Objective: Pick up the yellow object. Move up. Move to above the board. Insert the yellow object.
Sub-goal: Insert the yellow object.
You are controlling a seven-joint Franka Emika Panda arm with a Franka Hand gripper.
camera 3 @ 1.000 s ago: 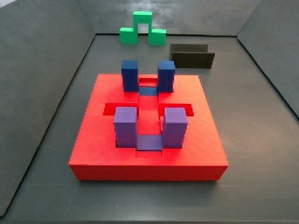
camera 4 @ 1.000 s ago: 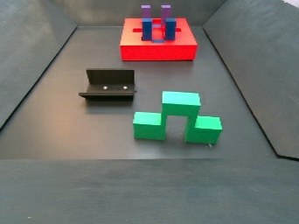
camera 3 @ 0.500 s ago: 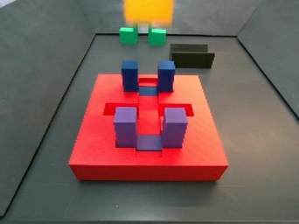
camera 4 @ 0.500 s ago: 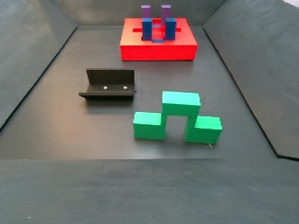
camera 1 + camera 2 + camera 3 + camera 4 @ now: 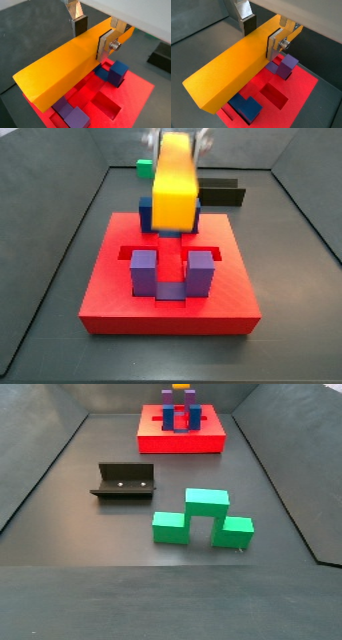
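**Holding the bar above the board**

Holding the yellow bar (image 5: 70,65), your gripper (image 5: 92,34) hangs over the red board (image 5: 133,95); in both wrist views the 2 silver fingers (image 5: 275,42) are clamped on the bar's 2 long faces near the middle. The bar runs out from the jaws, with the board's square recesses and blue and purple blocks (image 5: 281,65) showing underneath it.

In a side view the bar (image 5: 175,180) hangs in the air over the far half of the board (image 5: 170,303), in front of the 2 blue blocks (image 5: 147,210) there. You cannot make out the gripper clearly in that view; it is a blur at the top of the picture.

Nearer that camera, 2 purple blocks (image 5: 143,272) stand on the board. The fixture (image 5: 124,481) and the green block (image 5: 202,518) sit on the floor, well apart from the board (image 5: 182,438).
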